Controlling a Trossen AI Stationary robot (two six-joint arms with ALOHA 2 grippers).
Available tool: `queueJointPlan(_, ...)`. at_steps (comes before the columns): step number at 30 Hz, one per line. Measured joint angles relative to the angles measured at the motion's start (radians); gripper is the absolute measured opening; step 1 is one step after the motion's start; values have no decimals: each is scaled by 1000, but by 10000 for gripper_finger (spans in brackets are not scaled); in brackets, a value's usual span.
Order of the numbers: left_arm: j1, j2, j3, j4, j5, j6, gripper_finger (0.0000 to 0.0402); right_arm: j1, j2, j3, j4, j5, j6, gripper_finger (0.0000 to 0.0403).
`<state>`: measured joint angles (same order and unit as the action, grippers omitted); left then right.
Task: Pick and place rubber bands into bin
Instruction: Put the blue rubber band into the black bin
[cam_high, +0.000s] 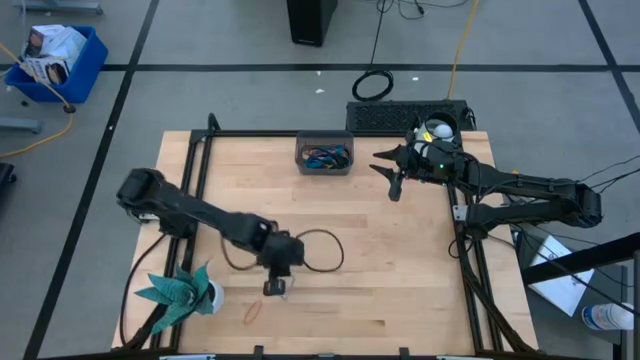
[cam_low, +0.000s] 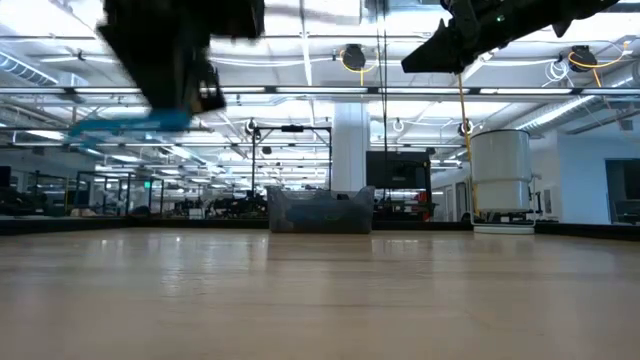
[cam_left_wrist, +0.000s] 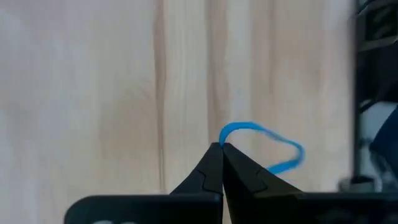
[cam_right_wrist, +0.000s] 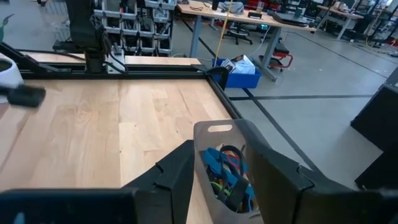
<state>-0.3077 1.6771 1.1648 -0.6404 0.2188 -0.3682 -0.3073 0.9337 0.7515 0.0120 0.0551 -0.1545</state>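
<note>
Nearest the front edge of the pale wooden table top (cam_high: 390, 290), a thin orange rubber band (cam_high: 252, 312) is lying flat, with a teal paper plant in a white pot (cam_high: 183, 290) just beside it at the left corner. Slightly farther in, the left gripper (cam_high: 276, 288) is pointing down at the boards with its two dark fingers (cam_left_wrist: 211, 171) pressed fully together, pinching one end of a thin blue rubber band (cam_left_wrist: 264, 144); the rest of that loop is hanging in the air from the tips. The left arm's own thin dark cable is looping out in the air by this gripper. Open bare wood is spreading to the right of it and across the table's middle, giving clear room up to the black metal frame rails (cam_high: 468, 265) bordering the left, right and far sides. Farther back, the small dark grey translucent rectangular plastic bin (cam_high: 324, 155) is sitting against the far rail, holding a tangle of blue, orange and dark bands. The right gripper (cam_high: 389, 170) is hanging in the air just right of the bin, its fingers (cam_right_wrist: 180, 168) partly open and holding nothing. Beyond the table, grey floor with black tape lines is showing, along with a black coiled cable ring (cam_high: 372, 85) and a blue plastic crate with white contents (cam_high: 58, 60).
</note>
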Motion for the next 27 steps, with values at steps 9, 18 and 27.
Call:
queueJointPlan(9,95,-304,1,-2,-243,31,1,0,0,0,22,0,-18,141)
queueJointPlan(18,271,-483,2,233,-410,244,3,0,0,0,90,0,-23,141)
queueJointPlan(27,498,-434,3,462,-484,466,1,0,0,0,127,0,-29,141)
